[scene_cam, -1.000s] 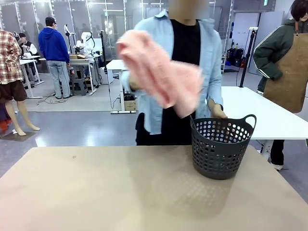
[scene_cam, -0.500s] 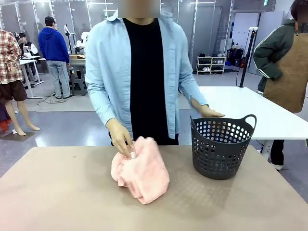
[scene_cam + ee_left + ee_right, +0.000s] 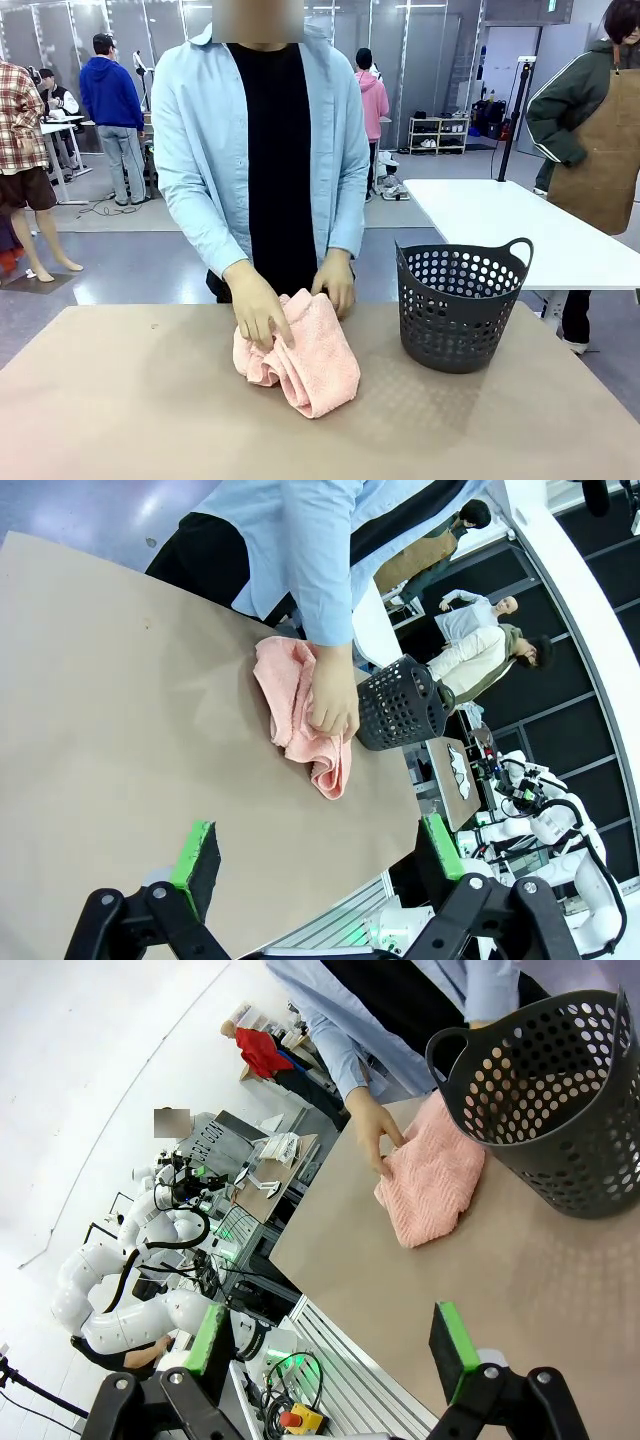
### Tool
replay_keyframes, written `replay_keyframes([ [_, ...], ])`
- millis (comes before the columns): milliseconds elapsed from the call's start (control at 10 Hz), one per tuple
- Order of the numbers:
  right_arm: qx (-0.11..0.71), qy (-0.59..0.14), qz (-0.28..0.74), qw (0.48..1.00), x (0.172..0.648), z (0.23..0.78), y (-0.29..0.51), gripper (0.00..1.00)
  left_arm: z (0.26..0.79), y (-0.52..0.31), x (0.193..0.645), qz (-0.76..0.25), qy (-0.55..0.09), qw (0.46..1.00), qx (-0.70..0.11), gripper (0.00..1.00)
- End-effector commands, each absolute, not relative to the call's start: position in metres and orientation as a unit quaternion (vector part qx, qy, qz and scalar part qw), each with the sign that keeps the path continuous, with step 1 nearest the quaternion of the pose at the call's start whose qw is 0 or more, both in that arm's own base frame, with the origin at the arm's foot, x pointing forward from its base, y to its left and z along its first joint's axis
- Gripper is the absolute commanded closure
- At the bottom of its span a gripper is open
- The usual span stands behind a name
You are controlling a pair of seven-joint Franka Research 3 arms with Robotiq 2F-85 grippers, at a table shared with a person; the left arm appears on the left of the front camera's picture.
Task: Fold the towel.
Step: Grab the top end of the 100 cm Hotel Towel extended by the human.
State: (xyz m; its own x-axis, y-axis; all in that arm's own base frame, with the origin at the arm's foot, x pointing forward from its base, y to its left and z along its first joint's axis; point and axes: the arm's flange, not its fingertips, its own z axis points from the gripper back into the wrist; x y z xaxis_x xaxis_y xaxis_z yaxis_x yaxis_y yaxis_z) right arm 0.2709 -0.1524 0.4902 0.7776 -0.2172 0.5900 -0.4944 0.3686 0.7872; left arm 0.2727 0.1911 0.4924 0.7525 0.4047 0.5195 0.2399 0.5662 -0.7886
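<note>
l gripper: jaws spread wide, nothing between pads; up off table, well apart from towel.
hand away from basket: person's; fingers curled on top of towel, gripping it.
towel: bunched pink heap on table, mid-width, toward far edge, just beside basket but not touching. 1 s ago it was up in the air in person's grip; half a sec ago it was already down w/ one hand on it.
hand nearer basket: on towel's far edge now; half a sec ago it was out over basket rim.
basket: dark, upright, same spot throughout; can't see inside.
r gripper: jaws spread wide, empty; off to the side, well apart from towel.
meaning: towel delivered but crumpled, no fold made yet. prob needs spreading flat first. both person's hands on it, so arms best wait till they lift.
</note>
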Motion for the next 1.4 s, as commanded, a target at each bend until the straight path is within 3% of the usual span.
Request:
replay_keyframes([
  [0, 0.555, -0.328, 0.097, 0.758, 0.2726, 0.4919, -0.1534, 0.0, 0.4935, 0.1925, 0.2761, 0.042, -0.358, 0.806, -0.469, 0.0],
  [1300, 0.555, -0.328, 0.097, 0.758, 0.2726, 0.4919, -0.1534, 0.0, 0.4935, 0.1925, 0.2761, 0.042, -0.358, 0.806, -0.469, 0.0],
])
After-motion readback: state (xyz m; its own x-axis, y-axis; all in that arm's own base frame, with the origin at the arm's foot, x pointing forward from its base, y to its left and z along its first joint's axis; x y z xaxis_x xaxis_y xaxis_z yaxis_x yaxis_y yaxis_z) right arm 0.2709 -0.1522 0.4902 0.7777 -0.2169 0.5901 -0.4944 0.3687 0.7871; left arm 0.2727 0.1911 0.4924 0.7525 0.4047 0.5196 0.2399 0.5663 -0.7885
